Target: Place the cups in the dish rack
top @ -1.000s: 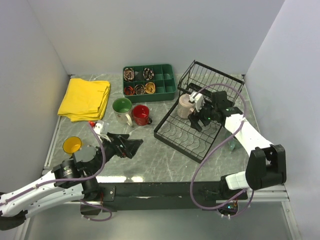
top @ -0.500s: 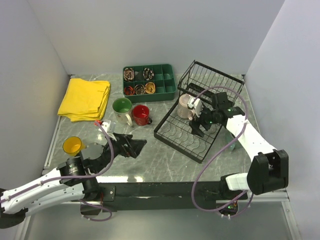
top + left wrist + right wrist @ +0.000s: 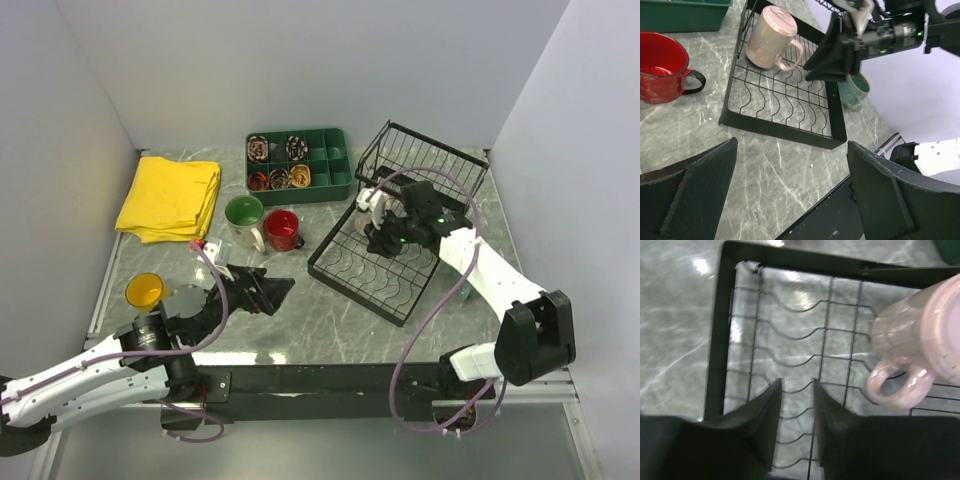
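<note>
A beige-pink cup (image 3: 772, 37) stands upside down on the base of the black dish rack (image 3: 385, 282), handle (image 3: 892, 385) toward my right gripper (image 3: 797, 382). That gripper hovers over the rack wires just beside the cup, its jaws a narrow gap apart with nothing between them. A red cup (image 3: 283, 230) and a cream cup with a green inside (image 3: 243, 214) stand left of the rack. A yellow cup (image 3: 145, 290) sits at the near left. A teal cup (image 3: 855, 90) stands on the table past the rack. My left gripper (image 3: 272, 291) hangs open and empty over the table, below the red cup.
A green compartmented tray (image 3: 332, 180) with small items sits behind the cups. A folded yellow cloth (image 3: 170, 195) lies at the far left. The rack's raised back tier (image 3: 425, 160) stands near the right wall.
My right gripper has moved left across the rack, beside the pink cup, and its jaws have narrowed from wide open. The left gripper edged slightly right.
</note>
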You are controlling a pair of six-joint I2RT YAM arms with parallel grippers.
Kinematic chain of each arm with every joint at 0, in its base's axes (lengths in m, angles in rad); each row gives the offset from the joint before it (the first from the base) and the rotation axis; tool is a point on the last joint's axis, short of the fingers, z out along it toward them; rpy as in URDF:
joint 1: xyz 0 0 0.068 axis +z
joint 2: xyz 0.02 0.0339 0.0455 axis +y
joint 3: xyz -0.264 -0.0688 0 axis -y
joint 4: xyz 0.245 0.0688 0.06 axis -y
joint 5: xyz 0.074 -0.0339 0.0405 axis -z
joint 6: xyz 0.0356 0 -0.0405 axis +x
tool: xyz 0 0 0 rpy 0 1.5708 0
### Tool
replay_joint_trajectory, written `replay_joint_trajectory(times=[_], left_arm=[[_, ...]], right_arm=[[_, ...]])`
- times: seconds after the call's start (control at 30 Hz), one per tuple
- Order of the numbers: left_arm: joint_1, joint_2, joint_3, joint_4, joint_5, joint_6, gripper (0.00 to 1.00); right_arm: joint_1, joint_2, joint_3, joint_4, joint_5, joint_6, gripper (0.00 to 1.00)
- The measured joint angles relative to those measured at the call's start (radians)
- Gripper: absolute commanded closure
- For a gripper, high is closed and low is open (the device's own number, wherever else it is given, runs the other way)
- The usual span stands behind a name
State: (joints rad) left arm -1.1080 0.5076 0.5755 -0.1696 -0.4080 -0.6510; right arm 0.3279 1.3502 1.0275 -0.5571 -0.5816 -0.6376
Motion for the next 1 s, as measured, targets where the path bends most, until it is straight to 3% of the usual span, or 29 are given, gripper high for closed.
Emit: replay_joint_trajectory(times=[0.17, 0.23, 0.6, 1.0], left_arm=[[0.0, -0.004, 0.003, 0.0, 0.0, 0.0, 0.04], [0.0, -0.01, 0.003, 0.0, 0.0, -0.001, 0.04], [0.0, -0.054, 0.003, -0.019, -0.009, -0.005, 0.04], [0.0, -0.072, 0.003, -0.038, -0.01, -0.008, 0.04]], right_arm=[[0.075, 0.109, 0.064, 0.078, 0.165, 0.069, 0.85], [0.095, 0.178, 0.105, 0.102, 0.231, 0.083, 0.86], [0.134, 0.345, 0.185, 0.161, 0.555, 0.102, 0.87], [0.139, 0.44, 0.235, 0.217, 0.737, 0.089, 0.87]])
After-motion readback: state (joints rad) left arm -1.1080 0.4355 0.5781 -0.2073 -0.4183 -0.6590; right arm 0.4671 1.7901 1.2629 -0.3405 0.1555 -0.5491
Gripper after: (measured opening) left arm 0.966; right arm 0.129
